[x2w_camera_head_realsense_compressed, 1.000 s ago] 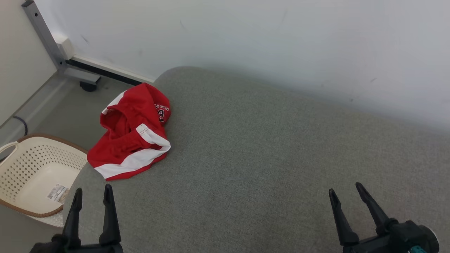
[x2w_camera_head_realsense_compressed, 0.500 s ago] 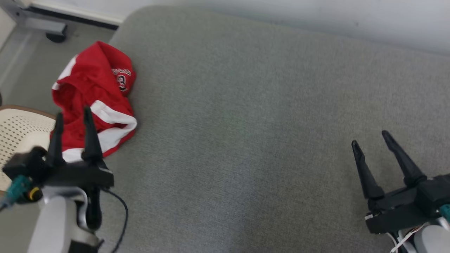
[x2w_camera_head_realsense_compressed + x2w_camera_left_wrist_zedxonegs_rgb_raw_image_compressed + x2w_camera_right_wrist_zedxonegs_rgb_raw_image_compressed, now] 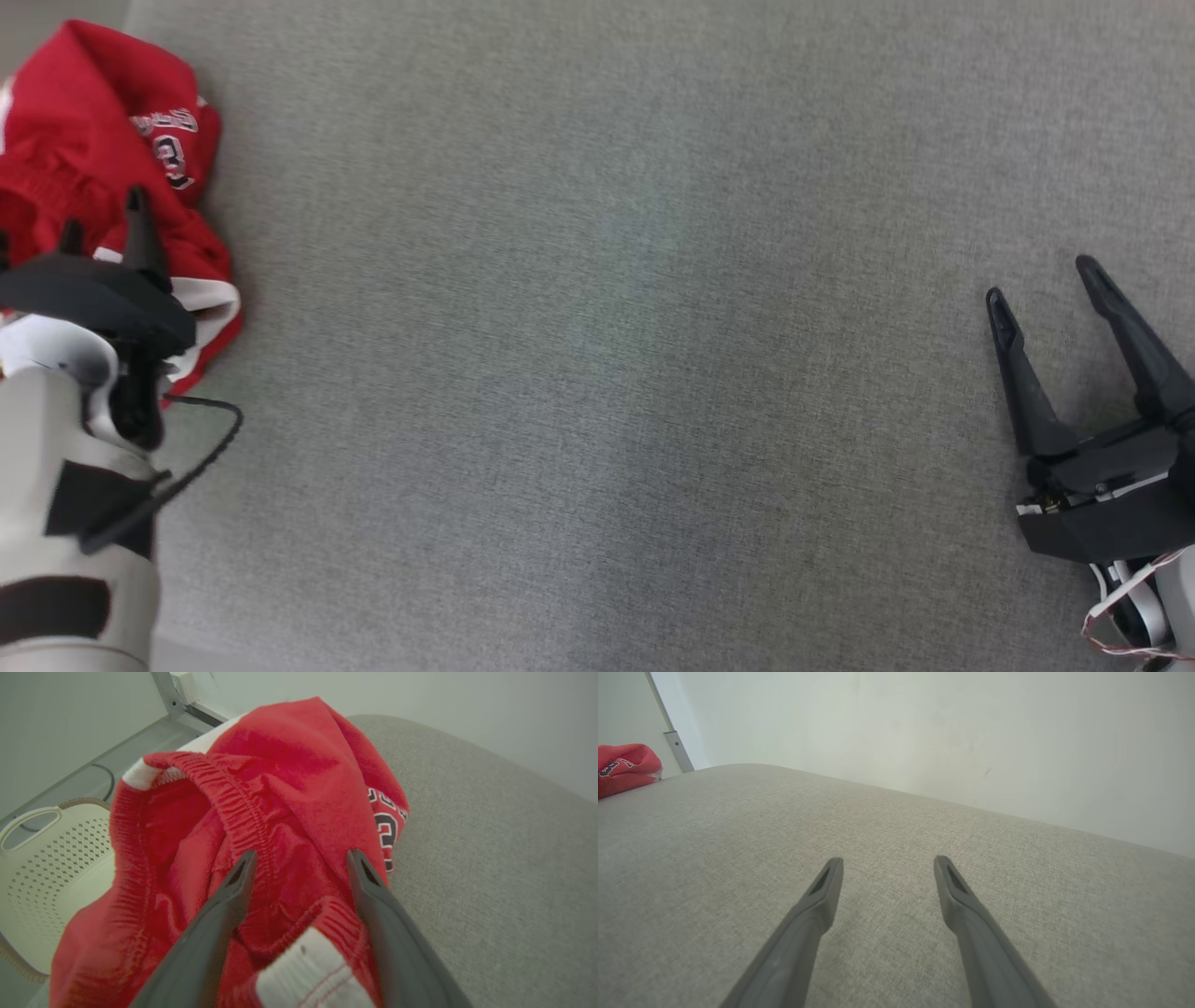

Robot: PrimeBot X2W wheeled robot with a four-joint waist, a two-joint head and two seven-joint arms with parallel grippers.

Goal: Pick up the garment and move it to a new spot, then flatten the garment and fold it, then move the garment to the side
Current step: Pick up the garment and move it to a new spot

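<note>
The garment [image 3: 84, 140] is a crumpled heap of red shorts with white stripes and a number patch, lying at the far left edge of the grey cushioned surface [image 3: 607, 373]. My left gripper [image 3: 105, 219] hangs right over it, open. In the left wrist view the two fingers straddle a bunched fold of the garment [image 3: 280, 812] near its ribbed waistband, with the jaws apart and nothing clamped. My right gripper [image 3: 1041, 280] stands open over bare fabric at the right, far from the garment [image 3: 623, 767], which sits at the far left of the right wrist view.
A cream perforated laundry basket [image 3: 42, 868] sits on the floor beside the surface's left edge, just past the garment. A pale wall [image 3: 924, 732] backs the surface. A metal frame leg [image 3: 163, 693] stands by the wall.
The head camera has tilted down and swung right, so the wall and basket left its view. My left gripper has reached forward over the garment. The right gripper has moved forward a little.
</note>
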